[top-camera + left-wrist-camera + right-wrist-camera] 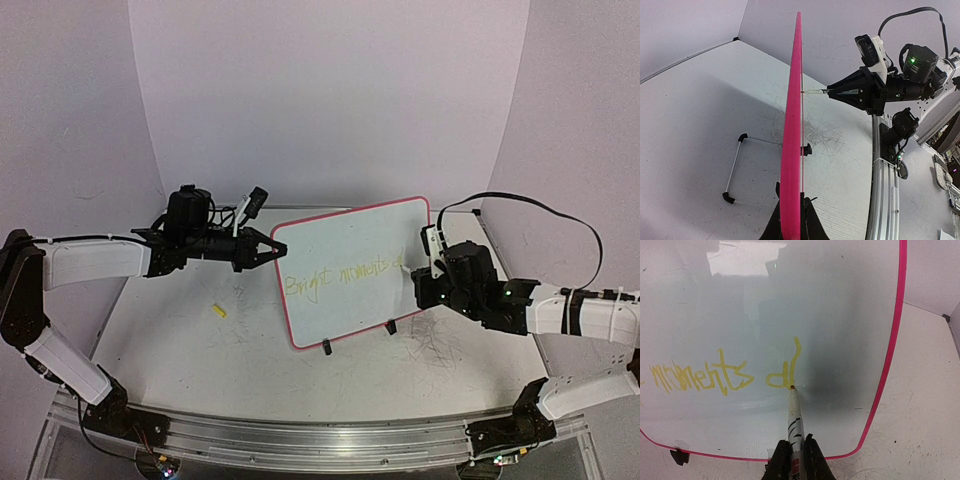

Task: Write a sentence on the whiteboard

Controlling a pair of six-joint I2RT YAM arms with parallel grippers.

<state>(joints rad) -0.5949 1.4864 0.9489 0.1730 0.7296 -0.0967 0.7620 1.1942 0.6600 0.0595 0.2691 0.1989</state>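
Observation:
The whiteboard (350,240), white with a pink rim, stands tilted up on its stand at the table's middle. My left gripper (275,247) is shut on its left edge; in the left wrist view the pink edge (792,125) runs up from between the fingers of that gripper (792,200). The yellow sentence (340,275) reads "Bright moments" plus a started word (782,375). My right gripper (796,452) is shut on a white marker (795,420), whose tip touches the board (840,315) at the end of the last stroke.
A small yellow cap (219,311) lies on the table left of the board. Black clips (326,347) and a wire stand (737,170) hold the board up. Grey scribbles (435,345) mark the table. A metal rail (320,440) runs along the near edge.

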